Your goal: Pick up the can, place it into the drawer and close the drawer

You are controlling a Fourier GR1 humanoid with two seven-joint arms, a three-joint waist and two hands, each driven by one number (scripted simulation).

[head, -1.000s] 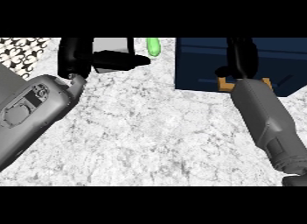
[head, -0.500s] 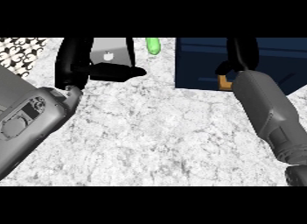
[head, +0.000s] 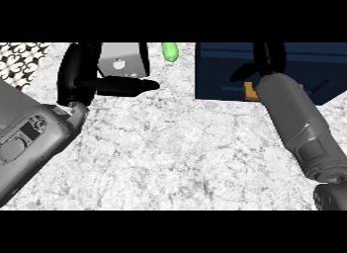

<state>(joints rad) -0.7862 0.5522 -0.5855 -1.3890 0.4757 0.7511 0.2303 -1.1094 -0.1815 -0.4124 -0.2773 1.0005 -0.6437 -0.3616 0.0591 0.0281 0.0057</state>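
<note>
Head view is looking steeply down on a marbled desk (head: 183,148), with both grey forearms reaching toward the upper part of the frame. The left hand (head: 96,81) is sitting at upper left beside a grey box-like object (head: 125,59), its black fingers (head: 128,86) stretching sideways toward frame centre; they are looking straight and laid together rather than curled round anything, probably resting there out of the way. The right hand (head: 267,62) is reaching at upper right over the dark blue drawer (head: 307,64), and only a dark shape is showing above the wrist, so I cannot tell whether its fingers are spread or closed. A small orange patch (head: 250,90) is peeking out just left of the right forearm, inside the drawer's outline; it is the drawer's handle, though the arm is hiding part of it. A green object (head: 170,51) is lying on the desk between box and drawer, apart from both hands. Judging by the arm's placement, the right hand seems to be moving above the drawer's handle.
</note>
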